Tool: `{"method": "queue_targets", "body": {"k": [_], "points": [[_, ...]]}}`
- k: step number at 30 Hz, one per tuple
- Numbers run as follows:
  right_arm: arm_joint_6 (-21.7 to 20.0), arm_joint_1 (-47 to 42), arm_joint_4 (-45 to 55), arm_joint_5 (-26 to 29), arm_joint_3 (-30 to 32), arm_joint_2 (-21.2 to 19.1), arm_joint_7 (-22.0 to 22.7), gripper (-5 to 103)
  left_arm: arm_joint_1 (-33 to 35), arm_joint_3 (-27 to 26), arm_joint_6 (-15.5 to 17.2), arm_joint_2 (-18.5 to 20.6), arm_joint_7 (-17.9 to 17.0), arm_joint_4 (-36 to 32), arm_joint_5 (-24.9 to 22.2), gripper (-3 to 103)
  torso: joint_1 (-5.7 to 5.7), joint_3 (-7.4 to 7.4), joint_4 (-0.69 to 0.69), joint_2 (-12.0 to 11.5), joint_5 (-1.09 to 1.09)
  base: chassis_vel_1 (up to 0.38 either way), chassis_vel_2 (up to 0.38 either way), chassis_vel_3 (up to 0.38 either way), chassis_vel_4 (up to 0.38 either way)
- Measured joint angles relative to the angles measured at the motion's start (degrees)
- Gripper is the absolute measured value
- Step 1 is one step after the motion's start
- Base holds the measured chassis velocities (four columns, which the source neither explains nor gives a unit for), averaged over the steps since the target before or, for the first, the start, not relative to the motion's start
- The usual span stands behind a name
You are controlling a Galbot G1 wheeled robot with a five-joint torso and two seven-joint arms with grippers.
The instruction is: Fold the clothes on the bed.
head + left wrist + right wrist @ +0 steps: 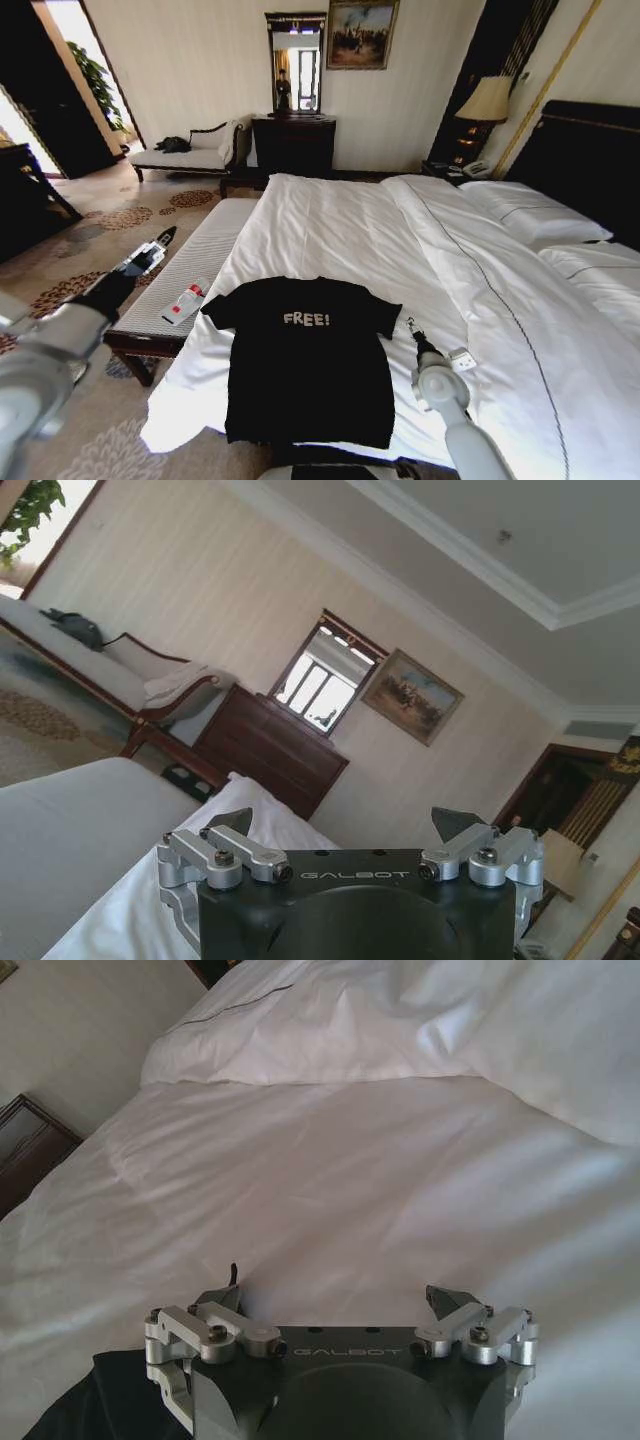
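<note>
The clothes are one black T-shirt with white "FREE!" lettering, spread flat and face up at the near edge of the bed. My right gripper hovers low over the white sheet just beside the shirt's right sleeve. In the right wrist view it is open with nothing between its fingers, and a corner of the black shirt lies beside it. My left gripper is held up off the bed, above the bench, well left of the shirt. The left wrist view shows it open and empty, pointing at the far wall.
A padded bench runs along the bed's left side with a white and red object on it. White pillows and a folded-back duvet lie on the right. A chaise longue, dark dresser and lamp stand by the far wall.
</note>
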Motion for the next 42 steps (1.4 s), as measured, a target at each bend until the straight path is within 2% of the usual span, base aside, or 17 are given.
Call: {"method": "queue_targets", "body": {"k": [1,6,12,17,20,25,32,36,38,39,40,41,42], "points": [[0.00,0.00,0.00,0.00,0.00,0.00,0.00,100,0.00,0.00,0.00,0.00,0.00,0.00,0.00,100,0.00,0.00,0.00,0.00,0.00,0.000,0.000,0.000,0.000],[-1.34,2.79,-3.71,3.74,-0.24,-5.90,-3.03,100,1.03,-0.46,0.44,-2.18,-0.48,0.22,0.23,100,0.00,0.01,-0.01,0.00,-0.01,0.000,0.000,0.000,0.000],[-3.06,5.19,-5.77,7.17,-2.45,-9.14,-6.11,100,0.51,-1.63,0.92,-2.08,-1.17,0.50,-1.40,100,0.00,0.01,0.00,0.00,-0.01,0.000,0.000,0.000,0.000],[-4.15,8.39,-8.76,6.84,-5.63,-10.82,-10.01,100,-2.31,-4.69,3.59,0.96,-3.32,0.65,-9.93,100,0.00,0.01,-0.01,-0.01,-0.01,0.000,0.000,0.000,0.000],[-4.45,9.53,-9.98,6.70,-6.79,-11.13,-11.24,100,-2.75,-6.00,4.91,2.97,-3.57,0.71,-11.18,100,0.01,0.01,0.00,-0.01,-0.01,0.000,0.000,0.000,0.000],[-4.75,10.26,-11.30,5.05,-8.92,-11.47,-12.83,100,-2.74,-6.56,7.86,5.09,-5.29,0.79,-11.17,100,0.00,0.01,-0.01,-0.01,-0.01,0.000,0.000,0.000,0.000],[-3.84,11.71,-13.23,2.63,-11.05,-11.60,-14.58,102,-2.88,-3.92,10.11,5.23,-6.39,0.88,-8.63,100,0.01,0.01,0.00,-0.01,-0.02,0.000,0.000,0.000,0.000],[-3.25,12.95,-14.54,2.35,-11.69,-12.04,-15.32,97,-3.27,-1.65,10.94,5.29,-6.86,0.90,-6.57,100,0.01,0.01,-0.01,-0.01,-0.02,0.000,0.000,0.000,0.000],[-3.10,13.67,-15.29,2.34,-12.01,-12.49,-15.67,89,-3.86,-0.32,11.17,5.71,-6.88,0.91,-5.38,100,0.01,0.01,-0.01,-0.01,-0.02,0.000,0.000,0.000,0.000],[-3.10,13.67,-15.29,2.34,-12.01,-12.49,-15.67,89,-3.86,-0.32,11.17,5.71,-6.88,0.91,-5.38,100,0.01,0.01,-0.01,-0.01,-0.02,0.000,0.000,0.000,0.000],[-3.08,13.82,-15.43,2.37,-12.06,-12.61,-15.70,84,-4.10,-0.13,11.20,5.95,-6.88,0.91,-5.27,100,0.01,0.01,-0.01,-0.01,-0.01,0.000,0.000,0.000,0.000],[-3.07,13.96,-15.52,2.50,-12.10,-12.74,-15.70,84,-4.34,-0.02,11.22,6.21,-6.88,0.91,-5.24,100,0.01,0.01,-0.01,-0.01,-0.02,0.000,0.000,0.000,0.000],[-3.06,14.06,-15.59,2.74,-12.13,-12.83,-15.71,78,-4.51,0.01,11.24,6.50,-6.87,0.92,-5.24,100,0.01,0.01,-0.01,-0.01,-0.02,0.000,0.000,0.000,0.000]]}}
